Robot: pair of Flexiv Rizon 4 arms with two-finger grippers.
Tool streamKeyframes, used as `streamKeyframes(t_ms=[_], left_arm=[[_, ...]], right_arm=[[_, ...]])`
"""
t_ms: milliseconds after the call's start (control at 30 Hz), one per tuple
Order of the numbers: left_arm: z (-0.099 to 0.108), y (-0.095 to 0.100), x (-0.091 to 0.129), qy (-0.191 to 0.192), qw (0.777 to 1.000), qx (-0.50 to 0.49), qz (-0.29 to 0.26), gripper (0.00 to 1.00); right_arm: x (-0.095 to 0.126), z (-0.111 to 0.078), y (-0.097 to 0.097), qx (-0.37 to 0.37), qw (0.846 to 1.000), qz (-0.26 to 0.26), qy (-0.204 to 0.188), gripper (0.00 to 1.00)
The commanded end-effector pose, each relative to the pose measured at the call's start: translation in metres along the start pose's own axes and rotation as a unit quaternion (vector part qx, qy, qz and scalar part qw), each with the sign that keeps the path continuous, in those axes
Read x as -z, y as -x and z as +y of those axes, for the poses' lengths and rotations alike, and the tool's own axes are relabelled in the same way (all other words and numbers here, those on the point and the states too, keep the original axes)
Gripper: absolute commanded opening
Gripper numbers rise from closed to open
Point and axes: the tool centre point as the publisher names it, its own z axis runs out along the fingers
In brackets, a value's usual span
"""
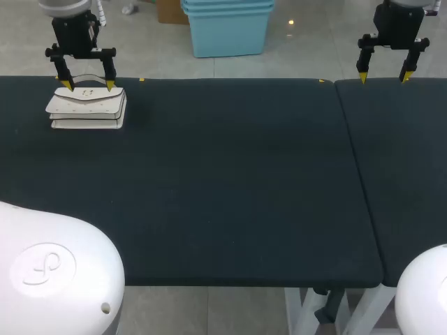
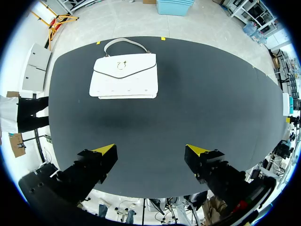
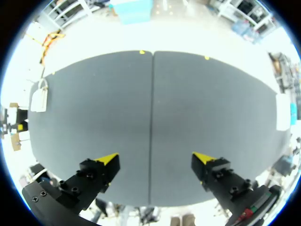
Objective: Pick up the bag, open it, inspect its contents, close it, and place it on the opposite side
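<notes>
Nearest the camera, two white rounded robot housings [image 1: 49, 269] are seen at the lower corners of the head view. Beyond them a dark table [image 1: 209, 195] is observed, made of two sections joined at a seam [image 1: 357, 174] toward the right side. The middle of the table is seen bare in all three views.

At the far left corner the bag [image 1: 87, 108] is found lying flat on the table. It is white, with its flap closed over a ring clasp [image 2: 123, 67], and its handle [image 2: 124, 42] is turned toward the far edge. The left gripper [image 1: 89, 86] is positioned over the bag's far edge, its fingers held wide apart. In the left wrist view the bag [image 2: 124, 77] is shown ahead of the left gripper [image 2: 151, 150], with dark table between, and no contact is noted.

At the far right the right gripper [image 1: 385, 75] is held above the table's far edge, fingers likewise spread, with nothing between them. In the right wrist view the right gripper [image 3: 155, 158] is seen over the seam [image 3: 151, 122], and the bag [image 3: 38, 99] is seen well apart from it, at the table's other end.

Several small yellow markers [image 1: 142, 79] are noted on the far edge.
</notes>
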Motion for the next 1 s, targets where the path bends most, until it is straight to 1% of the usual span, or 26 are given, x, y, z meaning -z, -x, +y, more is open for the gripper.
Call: streamKeyframes(t_ms=[33,733,800,900,1000], left_arm=[[0.0,0.0,0.0,0.0,1.0,0.0,0.0,1.0],[0.0,0.0,0.0,0.0,1.0,0.0,0.0,1.0],[-0.001,0.0,0.0,0.001,1.0,-0.017,0.011,1.0],[-0.002,0.003,-0.001,0.001,0.999,-0.031,0.024,1.0],[0.001,0.01,-0.001,-0.003,0.998,-0.043,0.04,1.0]], right_arm=[[0.0,0.0,0.0,0.0,1.0,0.0,0.0,1.0],[0.0,0.0,0.0,0.0,1.0,0.0,0.0,1.0],[0.0,0.0,0.0,0.0,1.0,0.0,0.0,1.0],[0.0,0.0,-0.005,0.039,0.999,-0.002,0.015,1.0],[0.001,-0.003,-0.011,0.089,0.995,0.005,0.044,1.0]])
